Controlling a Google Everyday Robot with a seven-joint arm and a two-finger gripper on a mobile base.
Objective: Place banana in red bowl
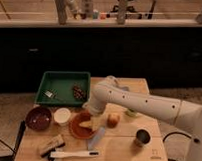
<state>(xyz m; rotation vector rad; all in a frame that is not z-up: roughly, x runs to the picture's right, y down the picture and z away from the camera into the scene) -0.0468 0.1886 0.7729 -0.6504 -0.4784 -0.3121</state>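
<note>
The red bowl (79,128) is a shallow orange-red dish at the middle of the wooden table (117,148). The banana (88,124), small and pale yellow, is over the bowl's right half, right under my gripper. I cannot tell whether it rests in the bowl or is held. My gripper (96,118) points down at the bowl's right side. The white arm reaches in from the right and bends above it.
A round yellow-orange fruit (113,119) lies just right of the bowl. A white cup (62,115) and a dark maroon bowl (38,118) stand to its left. A green tray (61,87) is behind, a metal cup (141,137) at front right, a white-handled brush (74,154) at the front edge.
</note>
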